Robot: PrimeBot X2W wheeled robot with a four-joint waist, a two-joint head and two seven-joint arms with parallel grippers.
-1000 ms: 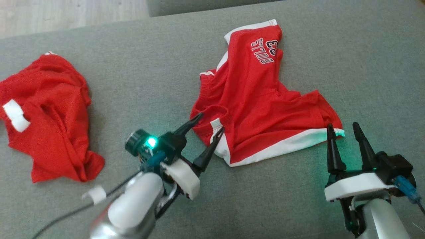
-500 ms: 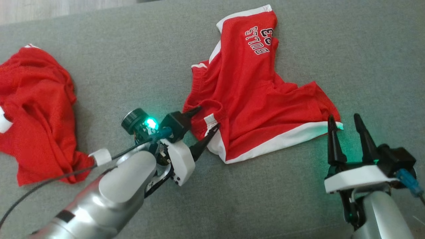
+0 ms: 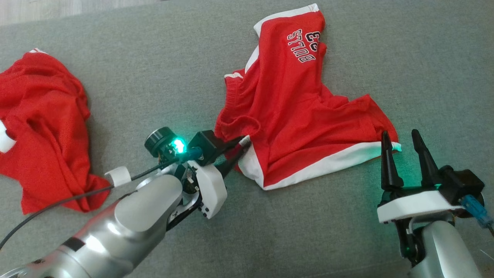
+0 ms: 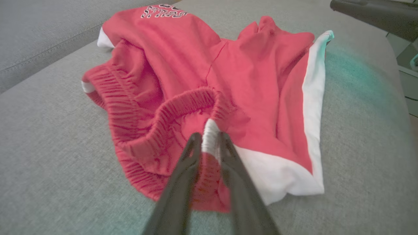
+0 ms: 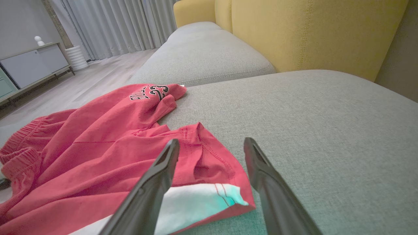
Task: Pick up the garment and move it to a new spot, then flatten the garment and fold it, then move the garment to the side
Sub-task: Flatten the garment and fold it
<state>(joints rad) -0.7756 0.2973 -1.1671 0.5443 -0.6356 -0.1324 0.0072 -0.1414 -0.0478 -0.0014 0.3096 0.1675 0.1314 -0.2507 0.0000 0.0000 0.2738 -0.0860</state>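
My left tool point(image 3: 240, 144) is pressed together on the white patch point(image 4: 210, 143) at the waistband of the red shorts point(image 3: 293, 116). The shorts lie crumpled in the middle of the sofa seat point(image 3: 154, 69), with the lettered leg reaching toward the seat's far edge. My right tool point(image 3: 399, 133) stands spread at the white hem corner point(image 5: 209, 199) on the right side of the shorts, gripping nothing.

My worry is the bite. In the left wrist view it looks like a thin pinch on the elastic fold. I judge a quick lift could pull it free, or raise only one layer and leave the shorts twisted. Lifting with the left alone would let the far leg drag over the seat and bunch up. If the right tool comes down carelessly, it may pin the hem against the seat. A second red garment point(image 3: 42, 116) lies toward the seat's left edge, and carrying that way risks dropping the shorts onto it.
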